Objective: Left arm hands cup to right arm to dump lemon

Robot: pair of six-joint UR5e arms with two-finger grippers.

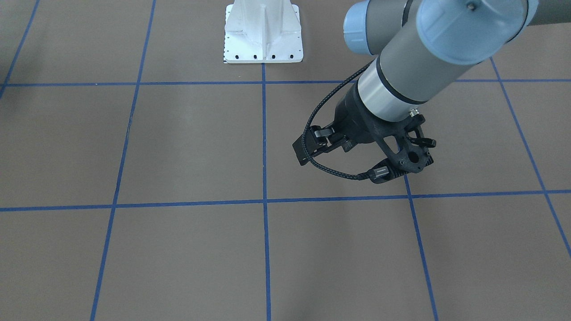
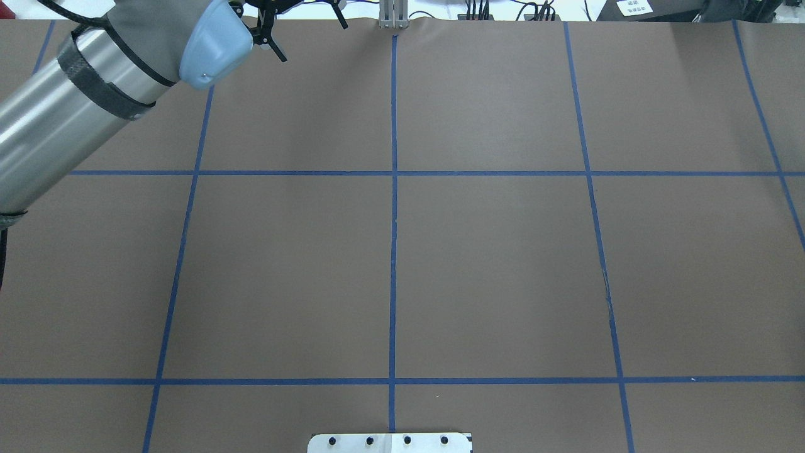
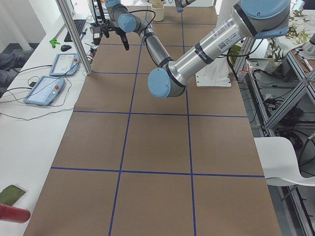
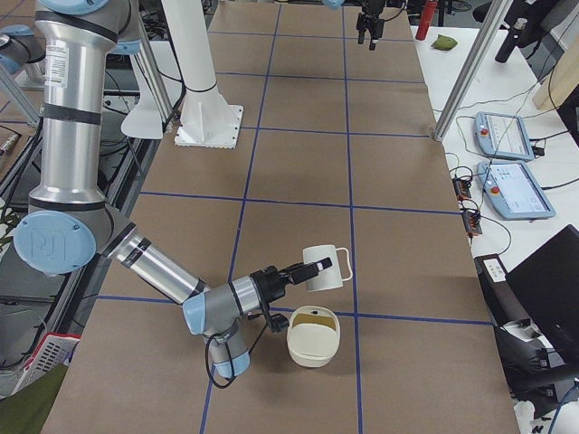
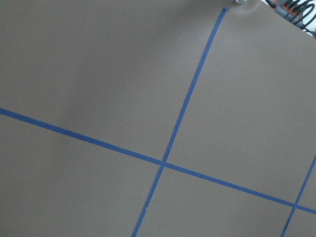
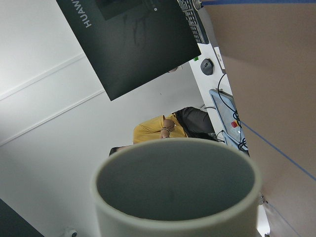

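Two views only, exterior right and right wrist, with the cup [image 4: 327,268].

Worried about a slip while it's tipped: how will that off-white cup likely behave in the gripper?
The cup looks glazed and smooth, so it may slip when pinched. It hangs tipped sideways off the right gripper's tip, so its weight probably levers on the hold. It seems rigid ceramic, likely to chip if dropped onto the bowl.

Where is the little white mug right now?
In the exterior right view, the cup is tipped sideways at the tip of the right arm, just above a cream bowl at the table's near end.
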